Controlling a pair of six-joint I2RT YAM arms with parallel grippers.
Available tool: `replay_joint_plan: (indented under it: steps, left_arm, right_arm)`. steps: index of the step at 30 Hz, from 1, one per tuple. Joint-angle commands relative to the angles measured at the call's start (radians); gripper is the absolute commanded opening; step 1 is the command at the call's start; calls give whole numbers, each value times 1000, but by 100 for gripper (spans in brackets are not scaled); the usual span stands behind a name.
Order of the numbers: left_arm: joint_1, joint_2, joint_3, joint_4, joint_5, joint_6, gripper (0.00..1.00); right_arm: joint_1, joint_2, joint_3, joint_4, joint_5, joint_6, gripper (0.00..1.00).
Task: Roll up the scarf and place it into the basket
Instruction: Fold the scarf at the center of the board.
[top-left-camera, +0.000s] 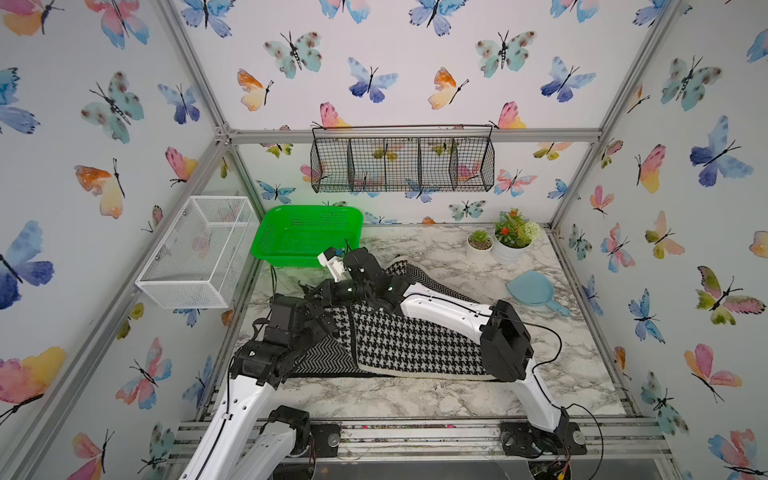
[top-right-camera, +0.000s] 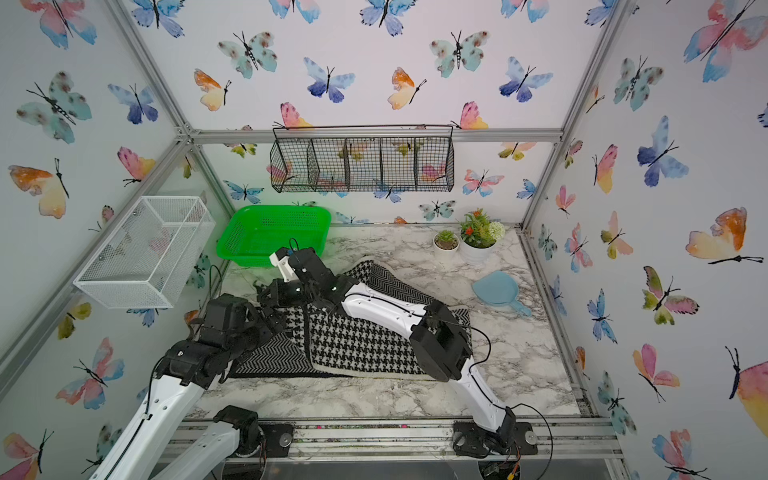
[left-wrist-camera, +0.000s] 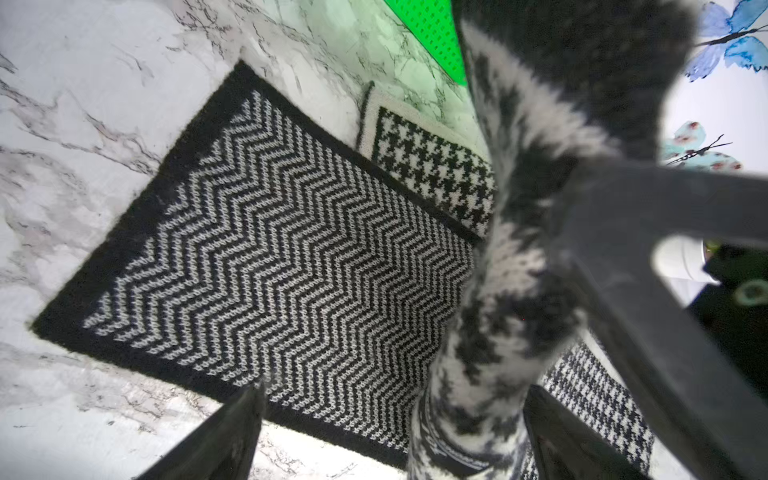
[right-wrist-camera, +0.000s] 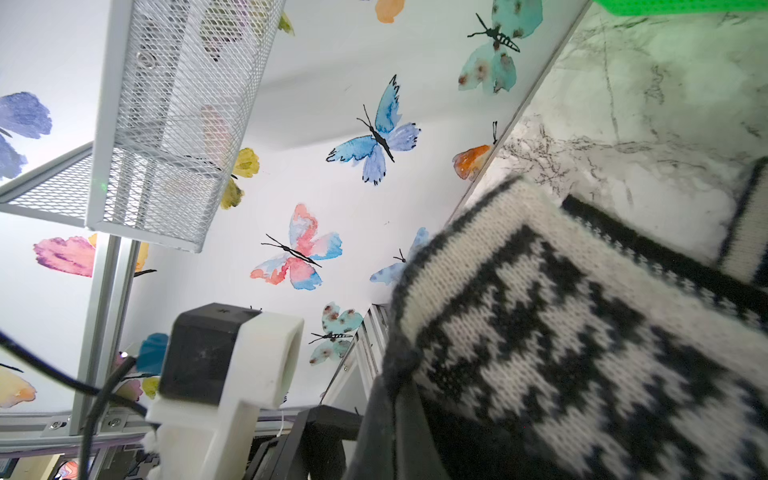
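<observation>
scarf (top-left-camera: 415, 340): black-and-white knit, lying mostly flat on the marble table (top-left-camera: 415, 399), centre-left. It's near the green basket (top-left-camera: 286, 257) but not in it. A houndstooth face is folded over a zigzag face, and I can't see any roll yet.
handling: I'd guess soft, floppy, light and a bit grippy, so it'll probably sag and unroll if let go. The bordered edge or a corner looks like the best hold, with both arms keeping the roll even.
right gripper (right-wrist-camera: 395, 386): jaws closed on a houndstooth corner, which is lifted off the table.
left gripper (left-wrist-camera: 395, 403): jaws spread wide. The lifted strip hangs between them, with nothing clamped.
hard to see: in both top views the wrists pile over the pinch spot, so I can't check it from above. The right forearm covers the scarf's middle, and the wrist views blur up close.
around: white mesh box (top-left-camera: 199, 253) and black wire rack (top-left-camera: 403, 164) on the walls. Potted plants (top-left-camera: 515, 232) and a blue scoop (top-left-camera: 534, 289) sit apart from the scarf.
</observation>
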Motion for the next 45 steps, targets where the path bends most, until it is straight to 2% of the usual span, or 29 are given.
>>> replay_joint_plan:
  steps: [1, 8, 15, 27, 45]
  left_arm:
    - [5, -21, 23, -7, 12, 11, 98]
    - [6, -36, 31, -15, 29, 17, 98]
    - [8, -52, 17, -8, 47, 19, 98]
    - [12, -64, 54, -34, 36, 19, 98]
    - [13, -56, 42, -17, 42, 11, 98]
  right_arm:
    - [21, 48, 10, 53, -19, 21, 1]
    - [34, 121, 56, 85, -37, 56, 1]
    - [34, 138, 9, 152, -29, 80, 1]
    - [47, 246, 17, 343, -86, 212, 1]
    - [48, 258, 54, 343, -86, 210, 1]
